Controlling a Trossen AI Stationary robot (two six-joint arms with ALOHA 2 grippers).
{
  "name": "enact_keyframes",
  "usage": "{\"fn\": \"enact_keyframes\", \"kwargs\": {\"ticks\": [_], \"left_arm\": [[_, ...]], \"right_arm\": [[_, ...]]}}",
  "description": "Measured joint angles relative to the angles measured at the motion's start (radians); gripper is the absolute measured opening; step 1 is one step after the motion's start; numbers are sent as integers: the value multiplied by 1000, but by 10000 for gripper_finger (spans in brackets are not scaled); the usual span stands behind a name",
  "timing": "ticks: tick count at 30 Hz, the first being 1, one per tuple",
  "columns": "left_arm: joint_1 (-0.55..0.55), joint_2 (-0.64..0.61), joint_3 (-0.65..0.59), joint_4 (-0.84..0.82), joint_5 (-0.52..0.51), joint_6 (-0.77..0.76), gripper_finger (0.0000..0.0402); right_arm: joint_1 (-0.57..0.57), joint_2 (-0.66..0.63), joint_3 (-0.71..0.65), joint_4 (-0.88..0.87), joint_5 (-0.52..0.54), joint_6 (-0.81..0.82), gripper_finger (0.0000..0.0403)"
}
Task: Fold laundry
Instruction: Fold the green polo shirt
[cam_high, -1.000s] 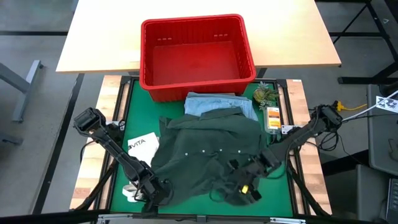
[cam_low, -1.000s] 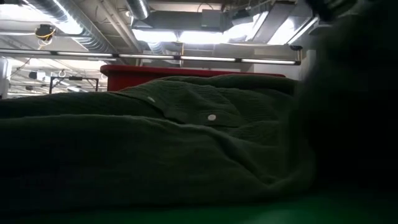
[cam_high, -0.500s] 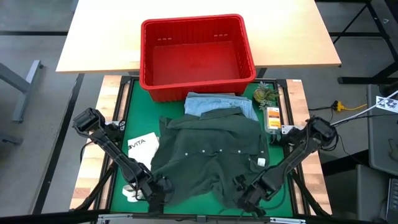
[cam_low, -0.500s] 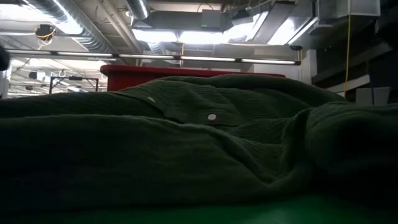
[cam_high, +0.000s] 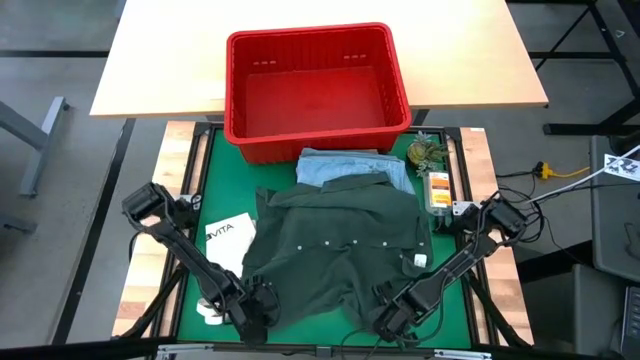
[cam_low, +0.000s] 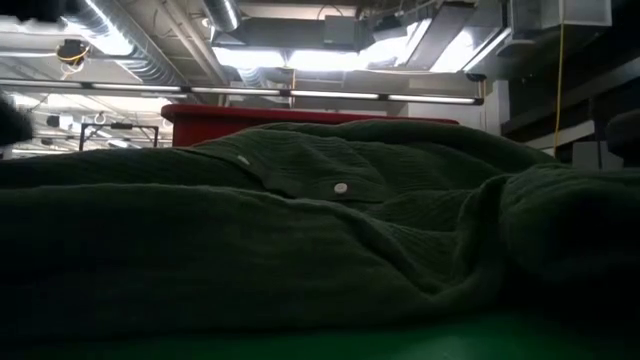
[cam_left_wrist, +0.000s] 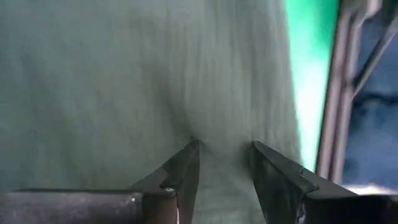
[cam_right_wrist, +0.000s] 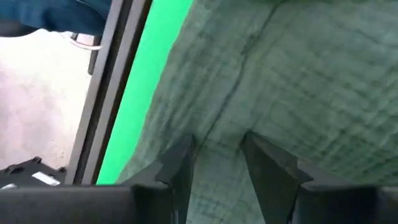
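Note:
A dark green-grey button shirt (cam_high: 335, 255) lies spread on the green mat (cam_high: 225, 200). Its far part rests on a light blue piece (cam_high: 350, 165) in front of the red basket. My left gripper (cam_high: 255, 308) is down at the shirt's near-left corner, pointing steeply down, its fingers apart. In the left wrist view, green cloth (cam_left_wrist: 155, 74) fills the space ahead of them. My right gripper (cam_high: 385, 318) is down at the shirt's near-right edge with its fingers apart in the same way. In the low view the shirt (cam_low: 300, 240) is a long dark mound. My left gripper comes from above, slanting, and its open fingertips (cam_left_wrist: 186, 163) sit on the shirt near its near-left corner; a low ridge of cloth (cam_left_wrist: 217, 155) stands between them, flat on the mat. My right gripper has its open fingertips (cam_right_wrist: 181, 155) on the cloth near the shirt's near-right edge (cam_right_wrist: 214, 158), from above; the cloth lies on the mat.
A red basket (cam_high: 245, 110) stands at the far side, partly on a light wooden table. A white bag with black lettering (cam_high: 228, 235) lies left of the shirt. Small items (cam_high: 430, 155) and an orange packet (cam_high: 438, 190) lie at the right. Bare mat (cam_high: 450, 300) shows near right.
My right gripper has come down from above the shirt's near-right part and moved toward the table's near edge, and now sits low at the shirt's edge. My left gripper has tipped more steeply down and sunk a little at the near-left corner. The shirt lies as before.

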Motion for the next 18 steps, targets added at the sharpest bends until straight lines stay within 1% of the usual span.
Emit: {"fn": "enact_keyframes", "kwargs": {"ticks": [3, 4, 8, 10, 18], "left_arm": [[-13, 32, 0, -2, 54, 0, 132], [-16, 34, 2, -2, 87, 0, 131], [-25, 37, 5, -9, 171, 0, 128], [-34, 36, 5, -14, 219, 1, 128], [-40, 38, 3, -21, 363, 1, 128]], "right_arm": [[5, -1, 0, 1, -38, -3, 147], [11, -1, 0, 1, -59, -2, 147], [38, 1, -2, -7, -196, -2, 147], [54, 2, -2, -13, -237, -2, 147], [90, 4, -3, -15, -282, -2, 147]]}}
